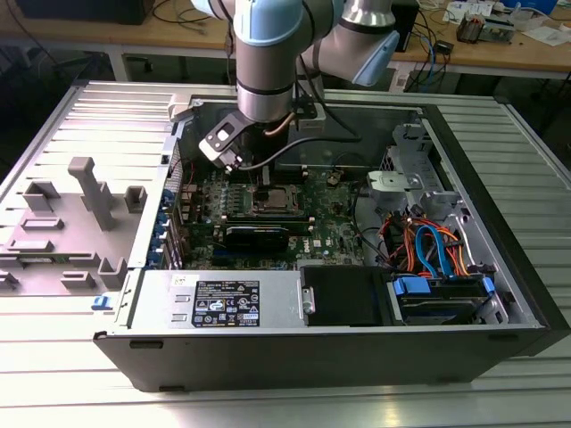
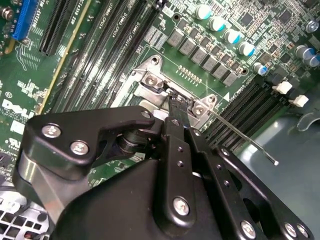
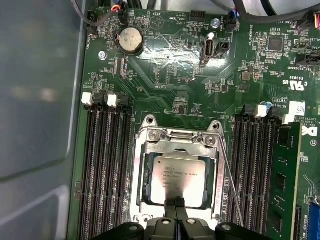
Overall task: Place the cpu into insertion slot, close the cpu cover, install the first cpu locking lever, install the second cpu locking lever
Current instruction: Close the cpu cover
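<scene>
The cpu [image 3: 179, 181] sat in the slot [image 3: 148, 190], cover [image 3: 177, 145] down. The claw [image 3: 174, 204], pinched closed and empty, hung over it, arm [image 1: 266, 62] at the exterior view's 12 o'clock.

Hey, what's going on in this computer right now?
A robot arm reaches into an open computer case. The cpu lies in the slot with the cover down over it. The hand, shut, is at the cover's edge. A thin lever beside it stands free, not latched.
</scene>
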`<action>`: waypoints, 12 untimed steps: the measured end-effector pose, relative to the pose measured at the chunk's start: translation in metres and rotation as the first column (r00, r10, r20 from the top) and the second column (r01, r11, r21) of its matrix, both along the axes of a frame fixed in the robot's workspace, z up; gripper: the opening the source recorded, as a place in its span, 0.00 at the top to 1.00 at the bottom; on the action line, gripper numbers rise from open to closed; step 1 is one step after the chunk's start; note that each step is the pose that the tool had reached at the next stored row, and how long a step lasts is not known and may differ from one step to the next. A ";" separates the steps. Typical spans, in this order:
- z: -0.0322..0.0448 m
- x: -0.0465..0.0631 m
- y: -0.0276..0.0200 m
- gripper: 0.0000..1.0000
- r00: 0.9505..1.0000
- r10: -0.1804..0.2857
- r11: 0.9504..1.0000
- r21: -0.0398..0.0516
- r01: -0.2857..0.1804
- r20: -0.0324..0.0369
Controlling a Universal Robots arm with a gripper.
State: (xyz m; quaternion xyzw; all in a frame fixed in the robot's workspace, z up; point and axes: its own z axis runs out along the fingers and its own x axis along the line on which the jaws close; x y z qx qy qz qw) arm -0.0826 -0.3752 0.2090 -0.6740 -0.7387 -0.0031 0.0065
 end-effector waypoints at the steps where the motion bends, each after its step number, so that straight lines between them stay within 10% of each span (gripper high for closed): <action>1: 0.0005 0.000 0.0000 0.89 1.000 0.000 1.000 0.000 0.000 0.000; 10: -0.0031 -0.005 0.0003 0.89 1.000 0.000 1.000 0.003 0.000 0.000; 11: 0.0086 -0.004 0.0003 0.89 1.000 0.000 1.000 0.004 0.000 0.001; 12: 0.0087 0.015 0.0002 0.89 1.000 -0.001 1.000 0.004 0.001 0.000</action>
